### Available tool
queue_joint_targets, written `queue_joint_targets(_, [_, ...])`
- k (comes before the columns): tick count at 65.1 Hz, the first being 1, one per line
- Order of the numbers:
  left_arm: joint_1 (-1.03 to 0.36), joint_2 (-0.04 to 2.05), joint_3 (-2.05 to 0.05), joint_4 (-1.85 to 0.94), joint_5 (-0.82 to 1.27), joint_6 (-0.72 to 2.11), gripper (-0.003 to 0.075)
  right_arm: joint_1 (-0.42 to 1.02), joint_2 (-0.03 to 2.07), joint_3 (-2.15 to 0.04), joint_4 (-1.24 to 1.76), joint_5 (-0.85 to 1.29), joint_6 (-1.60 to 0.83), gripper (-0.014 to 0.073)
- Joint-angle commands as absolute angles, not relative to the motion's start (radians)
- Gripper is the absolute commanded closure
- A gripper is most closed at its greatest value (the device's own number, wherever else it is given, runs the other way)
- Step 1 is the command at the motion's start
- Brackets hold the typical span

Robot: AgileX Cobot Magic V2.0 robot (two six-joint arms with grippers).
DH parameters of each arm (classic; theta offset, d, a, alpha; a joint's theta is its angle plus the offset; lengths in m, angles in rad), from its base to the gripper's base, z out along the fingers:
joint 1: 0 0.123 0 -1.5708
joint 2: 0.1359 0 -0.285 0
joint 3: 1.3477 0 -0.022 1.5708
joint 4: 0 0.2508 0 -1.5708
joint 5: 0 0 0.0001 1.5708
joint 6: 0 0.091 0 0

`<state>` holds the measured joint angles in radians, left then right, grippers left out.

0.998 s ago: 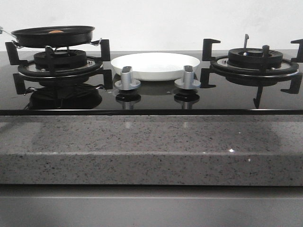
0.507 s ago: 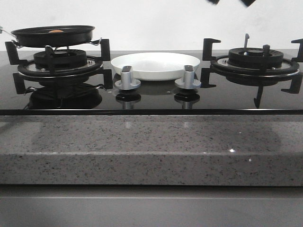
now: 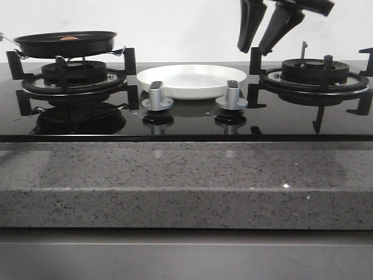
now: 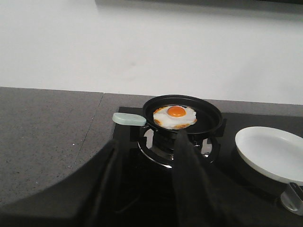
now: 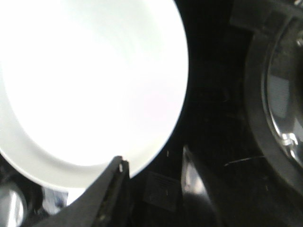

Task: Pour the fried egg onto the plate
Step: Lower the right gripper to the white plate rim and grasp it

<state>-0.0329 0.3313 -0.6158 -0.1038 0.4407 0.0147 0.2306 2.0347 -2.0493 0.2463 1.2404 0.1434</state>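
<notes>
The fried egg (image 4: 175,116), white with an orange yolk, lies flat in a small black pan (image 4: 208,124) on the left burner; only its yolk (image 3: 69,38) shows in the front view. The pan has a pale green handle (image 4: 129,119). The white plate (image 3: 191,80) sits on the glass hob between the burners. My left gripper (image 4: 147,140) is open and empty, short of the pan, its fingers pointing at the handle and the pan's rim. My right gripper (image 3: 252,51) hangs open and empty above the plate's right edge (image 5: 161,142).
Two grey knobs (image 3: 156,96) (image 3: 231,95) stand in front of the plate. The right burner with black pan supports (image 3: 315,76) is just right of my right gripper. A speckled granite counter edge (image 3: 186,181) runs along the front.
My right gripper has dropped into the front view from the top right, down toward the plate's right edge. The pan, egg and plate have not moved.
</notes>
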Motion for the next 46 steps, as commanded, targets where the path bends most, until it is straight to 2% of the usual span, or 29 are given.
queue_joint_targets(1, [-0.033, 0.349, -0.648, -0.114, 0.361, 0.008, 0.0485, 0.206, 2.023, -2.129, 0.309, 1.307, 0.156, 0.0319])
queue_joint_targets(46, [-0.033, 0.349, -0.648, -0.114, 0.362, 0.008, 0.0587, 0.181, 2.134, -2.168, 0.391, 1.330, 0.164, 0.0323])
